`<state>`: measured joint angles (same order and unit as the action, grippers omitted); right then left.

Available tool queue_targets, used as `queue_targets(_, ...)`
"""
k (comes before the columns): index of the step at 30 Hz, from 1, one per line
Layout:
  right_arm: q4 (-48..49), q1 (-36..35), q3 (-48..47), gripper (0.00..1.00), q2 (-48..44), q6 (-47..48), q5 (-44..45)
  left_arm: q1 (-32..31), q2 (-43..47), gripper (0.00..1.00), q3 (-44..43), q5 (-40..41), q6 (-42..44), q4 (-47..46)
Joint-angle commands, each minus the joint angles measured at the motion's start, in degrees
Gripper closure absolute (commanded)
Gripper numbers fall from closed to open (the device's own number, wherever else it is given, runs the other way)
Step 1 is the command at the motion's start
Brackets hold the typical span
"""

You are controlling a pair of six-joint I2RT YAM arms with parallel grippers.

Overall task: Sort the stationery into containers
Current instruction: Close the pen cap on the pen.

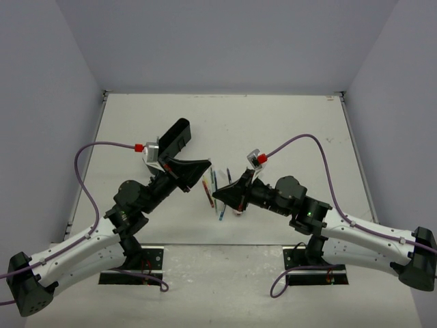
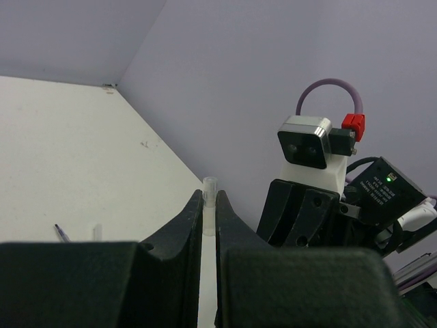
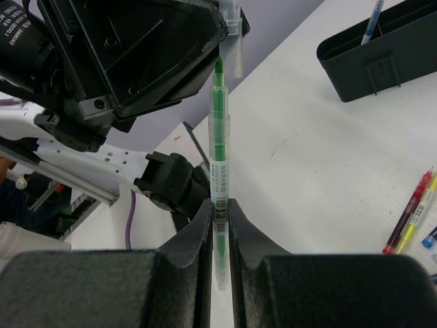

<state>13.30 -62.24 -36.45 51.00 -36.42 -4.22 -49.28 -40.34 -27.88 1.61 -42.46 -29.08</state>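
Observation:
My right gripper (image 3: 220, 206) is shut on a green highlighter (image 3: 218, 147) that stands upright with its green tip bare. My left gripper (image 2: 209, 199) is shut on a clear cap (image 2: 209, 191). In the right wrist view that clear cap (image 3: 232, 31) hangs just right of the highlighter's tip. Seen from above, the two grippers meet over the middle of the table, left gripper (image 1: 203, 165) above right gripper (image 1: 217, 195). The black container (image 1: 175, 138) lies at the back left, and in the right wrist view this container (image 3: 382, 58) has a blue pen (image 3: 373, 19) standing in it.
Several loose pens (image 1: 217, 186) lie on the table under the grippers; a red pen (image 3: 410, 210) and a yellow one (image 3: 418, 217) lie side by side. The right wrist's camera housing (image 2: 308, 140) sits close to my left fingers. Grey walls close in the table.

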Motion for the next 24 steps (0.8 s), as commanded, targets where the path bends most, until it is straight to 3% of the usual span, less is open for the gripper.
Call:
queue_targets(1, 0.08, -0.32, -1.69, 1.0, 0.09, 0.44, -0.95, -0.14, 0.21, 1.0, -1.08, 1.14, 0.07, -1.82)
queue_targets(24, -1.7, -0.43, -1.61, 1.0, 0.37, 0.3, 1.45, -0.17, -0.72, 1.0, -0.86, 0.27, -1.75, -4.05)
